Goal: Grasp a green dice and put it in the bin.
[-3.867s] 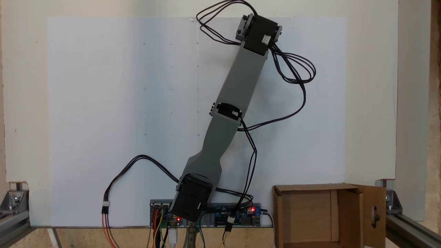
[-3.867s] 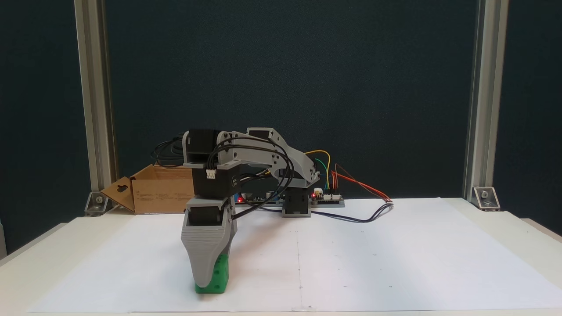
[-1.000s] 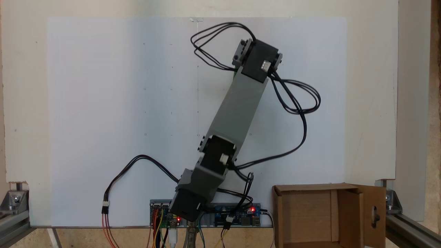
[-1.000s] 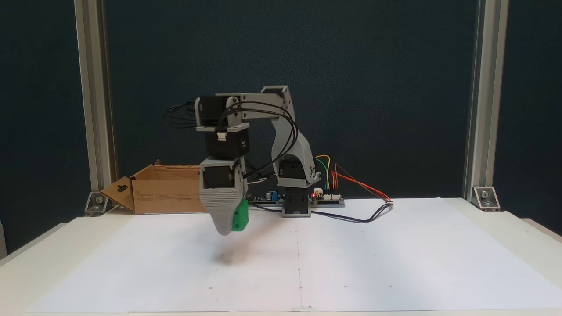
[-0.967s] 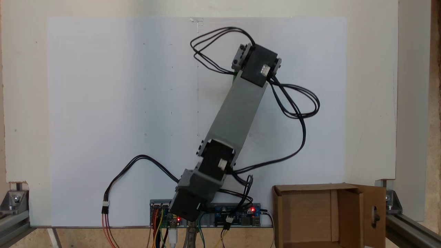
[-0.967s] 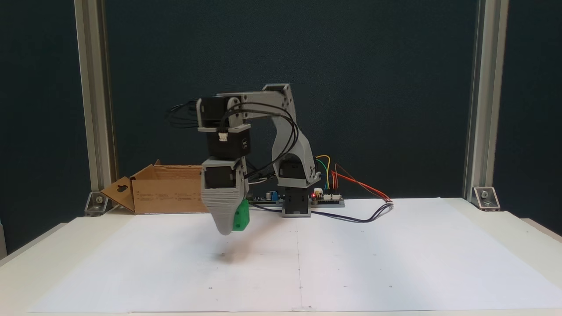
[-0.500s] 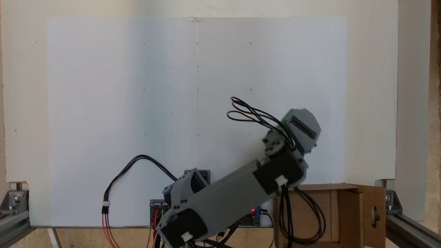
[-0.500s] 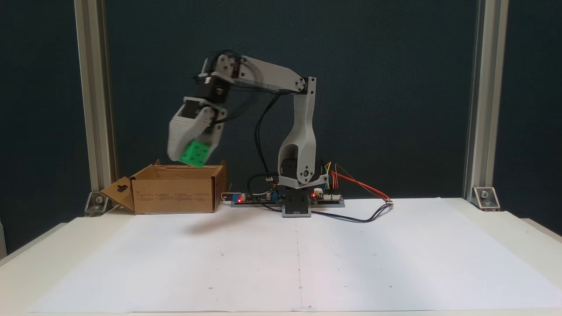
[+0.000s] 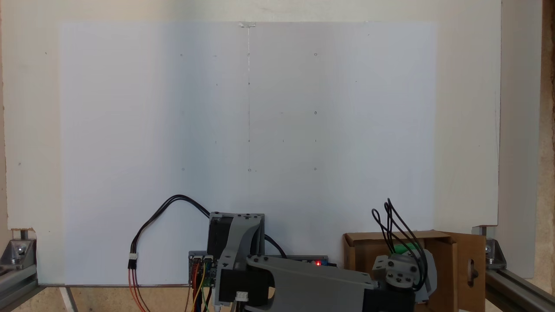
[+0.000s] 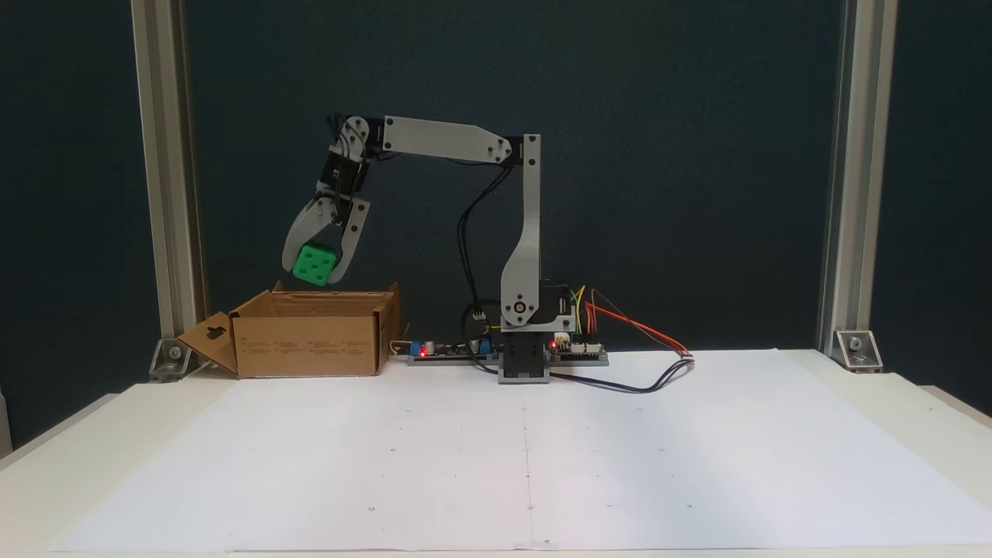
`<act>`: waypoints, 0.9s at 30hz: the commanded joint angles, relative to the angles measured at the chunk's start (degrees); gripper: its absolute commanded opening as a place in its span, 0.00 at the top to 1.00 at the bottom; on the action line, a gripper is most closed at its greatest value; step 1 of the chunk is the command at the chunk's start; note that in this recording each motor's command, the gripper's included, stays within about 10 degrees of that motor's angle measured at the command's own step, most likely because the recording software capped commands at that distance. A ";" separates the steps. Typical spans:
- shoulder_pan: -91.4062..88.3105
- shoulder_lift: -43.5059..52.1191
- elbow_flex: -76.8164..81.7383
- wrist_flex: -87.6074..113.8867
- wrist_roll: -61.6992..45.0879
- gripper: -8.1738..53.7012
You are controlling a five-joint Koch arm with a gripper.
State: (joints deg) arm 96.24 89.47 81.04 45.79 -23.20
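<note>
Gripper [image 10: 314,270] clamps the dice [image 10: 313,264] across two opposite faces, left of centre above the bin [image 10: 306,345]; it looks light, rigid, smooth plastic, probably slippery, so flat faces suit best.

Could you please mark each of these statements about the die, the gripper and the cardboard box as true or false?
1. The gripper holds the green dice between its jaws. True.
2. The dice rests on the white paper. False: it hangs in the air above the bin.
3. The bin is a brown cardboard box with an open top. True.
4. The bin stands in the middle of the white paper. False: it stands at the table's back edge, beside the arm's base.
</note>
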 commanded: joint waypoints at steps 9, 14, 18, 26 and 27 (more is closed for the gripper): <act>8.44 -11.95 -5.10 -4.75 -9.40 0.68; 8.70 -16.17 -5.10 -10.20 -9.40 0.45; 8.70 -16.79 -5.01 -10.28 -9.32 0.22; 8.79 -12.92 -5.36 -12.30 -7.38 0.21; 8.61 -11.34 -5.45 -12.30 -5.89 0.21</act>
State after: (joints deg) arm 104.33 73.39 80.16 34.72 -28.65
